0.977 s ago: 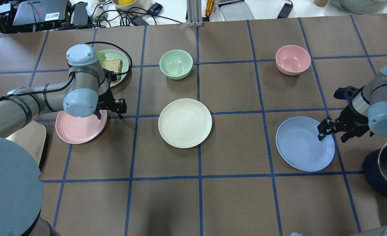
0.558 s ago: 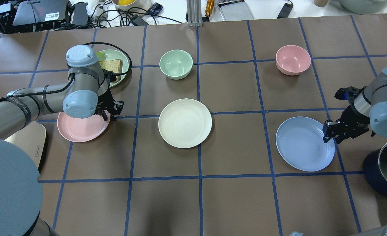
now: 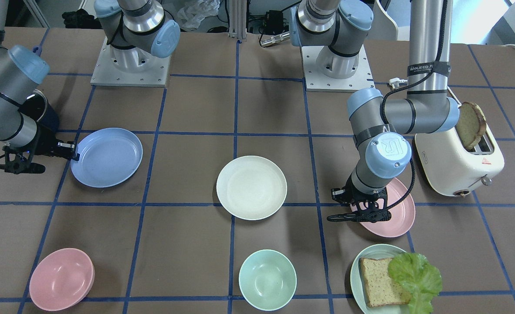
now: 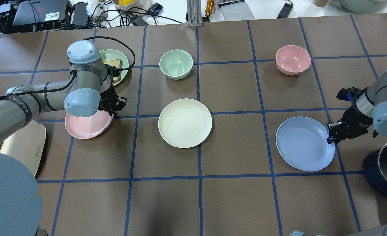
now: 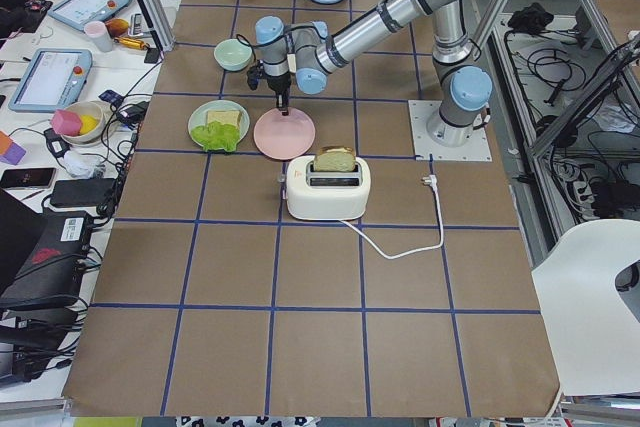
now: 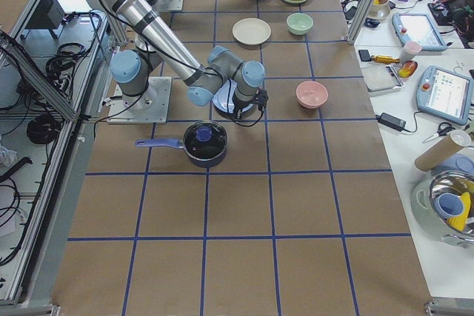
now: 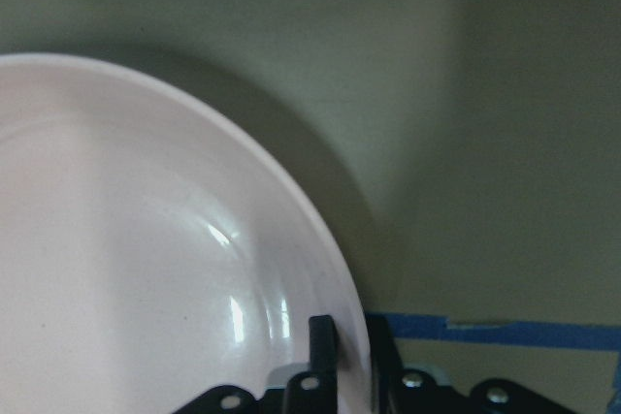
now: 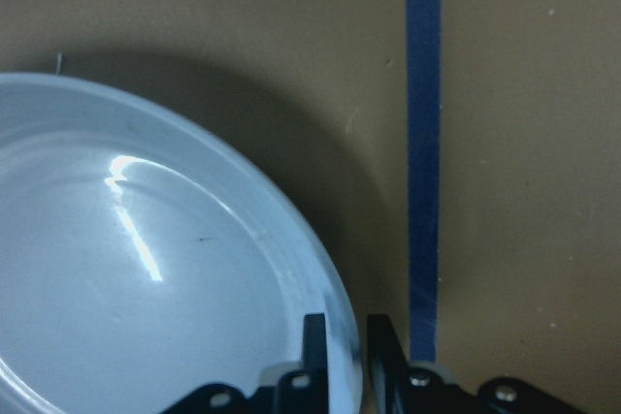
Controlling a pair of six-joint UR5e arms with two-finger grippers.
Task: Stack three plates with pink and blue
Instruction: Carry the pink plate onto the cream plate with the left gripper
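Observation:
The cream-white plate (image 4: 185, 123) lies at the table's middle, also in the front view (image 3: 251, 187). My left gripper (image 4: 112, 108) is shut on the right rim of the pale pink plate (image 4: 87, 126). The wrist view shows the rim between the fingers (image 7: 323, 341) of the left gripper (image 7: 351, 356). My right gripper (image 4: 331, 135) is shut on the right rim of the periwinkle blue plate (image 4: 303, 144). That wrist view shows this plate (image 8: 146, 269) pinched by the right gripper (image 8: 342, 346). In the front view the pink plate (image 3: 394, 213) is on the right and the blue plate (image 3: 107, 157) on the left.
A mint plate with bread and lettuce (image 4: 116, 62) sits just behind the left arm. A green bowl (image 4: 175, 64) and a pink bowl (image 4: 293, 59) stand at the back. A toaster (image 3: 458, 157) is beside the pink plate. A dark pot (image 4: 385, 168) stands near the right arm.
Both grippers have closed on their plates' rims. The left gripper has carried the pink plate a little to the right. The blue plate has stayed in place.

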